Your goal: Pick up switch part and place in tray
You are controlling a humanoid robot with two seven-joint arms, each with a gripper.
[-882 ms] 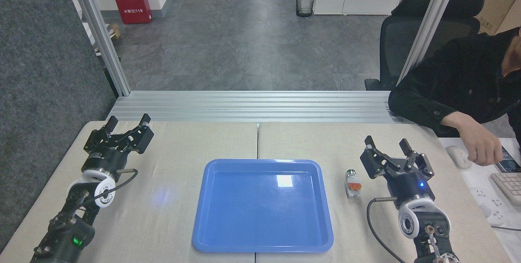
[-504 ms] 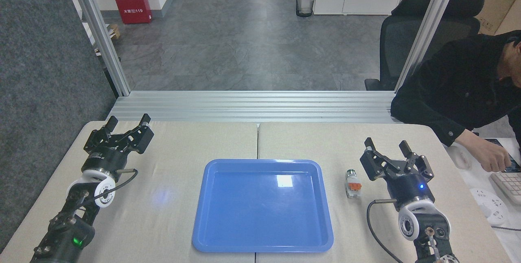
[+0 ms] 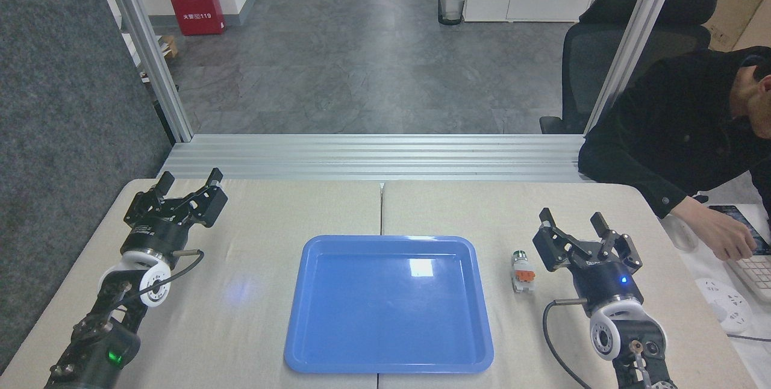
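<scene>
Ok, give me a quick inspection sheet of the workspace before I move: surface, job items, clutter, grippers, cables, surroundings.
Surface: beige table, seam down the middle.
Job's things: switch part lying on the table right of the blue tray, apart from it; tray holds nothing.
Clutter: nothing seen on the work table.
Grippers: left gripper open, holding nothing; right gripper open, holding nothing, beside the switch part.
Cables: a black cable loops by the right wrist; another by the left wrist.
Surroundings: person at a side desk, hand near a keyboard.
</scene>
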